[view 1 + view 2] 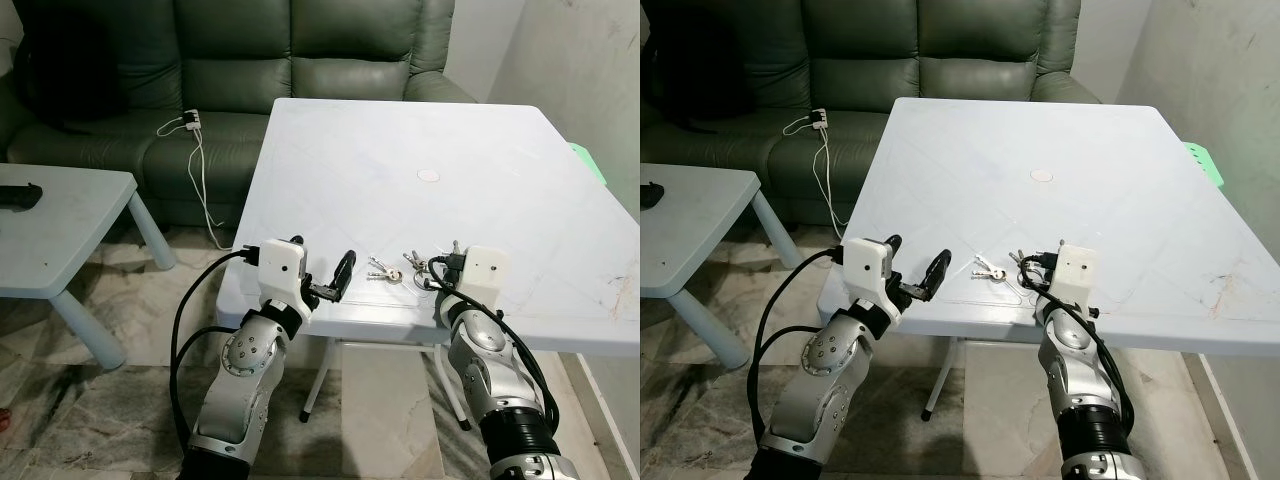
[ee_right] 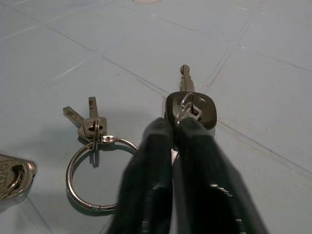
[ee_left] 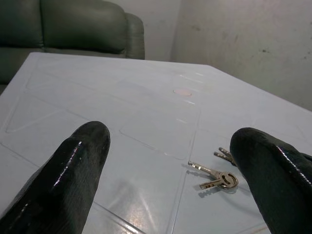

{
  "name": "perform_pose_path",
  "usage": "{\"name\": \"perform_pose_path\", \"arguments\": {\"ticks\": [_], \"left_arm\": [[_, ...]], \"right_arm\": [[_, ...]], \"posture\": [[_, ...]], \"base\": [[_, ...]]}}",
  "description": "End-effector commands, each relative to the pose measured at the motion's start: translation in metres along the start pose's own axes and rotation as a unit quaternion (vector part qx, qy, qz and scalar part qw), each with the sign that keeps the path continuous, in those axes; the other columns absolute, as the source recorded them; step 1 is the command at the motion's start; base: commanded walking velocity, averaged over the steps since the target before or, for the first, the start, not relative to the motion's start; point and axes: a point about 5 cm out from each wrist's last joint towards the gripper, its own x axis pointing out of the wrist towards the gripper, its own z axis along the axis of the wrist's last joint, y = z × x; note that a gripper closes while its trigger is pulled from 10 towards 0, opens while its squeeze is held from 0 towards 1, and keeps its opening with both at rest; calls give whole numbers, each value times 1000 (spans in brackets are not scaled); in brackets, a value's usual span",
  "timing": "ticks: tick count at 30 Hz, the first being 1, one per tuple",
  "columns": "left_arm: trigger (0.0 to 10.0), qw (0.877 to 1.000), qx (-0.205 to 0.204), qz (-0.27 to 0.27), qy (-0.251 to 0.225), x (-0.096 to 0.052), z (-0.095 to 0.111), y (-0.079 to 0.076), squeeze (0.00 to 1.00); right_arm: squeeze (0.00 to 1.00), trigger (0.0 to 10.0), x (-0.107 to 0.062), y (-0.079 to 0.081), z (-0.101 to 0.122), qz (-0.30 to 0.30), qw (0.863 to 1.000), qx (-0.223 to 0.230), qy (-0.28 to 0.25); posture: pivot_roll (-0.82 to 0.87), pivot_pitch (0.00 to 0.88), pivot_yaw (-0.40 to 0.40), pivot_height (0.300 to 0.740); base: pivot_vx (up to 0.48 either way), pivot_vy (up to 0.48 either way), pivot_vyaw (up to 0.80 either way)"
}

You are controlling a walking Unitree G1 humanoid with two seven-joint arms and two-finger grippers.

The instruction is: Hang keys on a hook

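Note:
A bunch of keys [image 1: 388,270] lies near the front edge of the white table [image 1: 420,120]. In the right wrist view it has a black-headed key [image 2: 192,109], a large ring [image 2: 95,170] and small silver keys [image 2: 90,124]. My right gripper [image 2: 173,129] is shut, its fingertips pinched on the small ring at the black key's head, low over the table [image 1: 432,268]. My left gripper [image 1: 322,262] is open at the table's front edge, left of the keys. Its two fingers [image 3: 73,170] frame the silver keys [image 3: 214,178] lying ahead on the table.
A dark green sofa [image 1: 300,60] stands behind the table, with a white charger and cable [image 1: 190,122] on its seat. A low pale side table [image 1: 60,215] is at the left. A wall [image 1: 590,70] runs along the right. A round white mark [image 1: 428,176] is mid-table.

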Motion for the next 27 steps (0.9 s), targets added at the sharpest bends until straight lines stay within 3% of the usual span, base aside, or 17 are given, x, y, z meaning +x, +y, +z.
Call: {"name": "perform_pose_path", "arguments": {"ticks": [1, 7, 8, 9, 10, 12, 13, 16, 17, 27], "left_arm": [[10000, 1000, -15, -2, -7, 1, 3, -7, 0], [10000, 1000, -16, -2, -7, 1, 3, -8, 0], [10000, 1000, -17, -2, -7, 1, 3, -9, 0], [10000, 1000, -17, -2, -7, 1, 3, -9, 0], [10000, 1000, -18, -2, -7, 1, 3, -9, 0], [10000, 1000, -18, -2, -7, 2, 3, -9, 0], [10000, 1000, -18, -3, -7, 2, 3, -9, 0], [10000, 1000, -19, -2, -7, 2, 3, -9, 0], [10000, 1000, -20, -2, -8, 2, 3, -9, 0], [10000, 1000, -22, -3, -8, 3, 3, -10, 0]], "right_arm": [[0, 0, 3, -1, 3, -8, 1000, -10, 1], [0, 0, 4, -2, 3, -15, 1000, -17, 1], [0, 1529, 4, -3, 4, -18, 1000, -22, -5], [0, 1529, 4, -3, 4, -18, 1000, -22, -5], [0, 10000, 4, -3, 5, -20, 999, -25, -5], [0, 10000, 4, -3, 4, -18, 1000, -10, 0], [1000, 10000, 5, -4, 2, -21, 1000, 17, 9], [1000, 10000, 6, -7, 4, -39, 999, -14, 2], [0, 10000, 7, -7, 1, -35, 999, -16, 21], [0, 10000, 10, -4, 6, -38, 999, -24, 9]], "posture": [[4, 25, -73, 740], [4, 20, -75, 740], [5, 17, -76, 740], [5, 17, -76, 740], [5, 17, -75, 740], [7, 15, -76, 740], [7, 15, -76, 740], [8, 13, -77, 740], [8, 13, -77, 740], [8, 1, -77, 740]], "base": [[0, 0, 0], [0, 0, 0], [0, 0, 0], [0, 0, 0], [0, 0, 0], [0, 0, 0], [0, 0, 0], [0, 0, 0], [0, 0, 0], [0, 0, 0]]}}
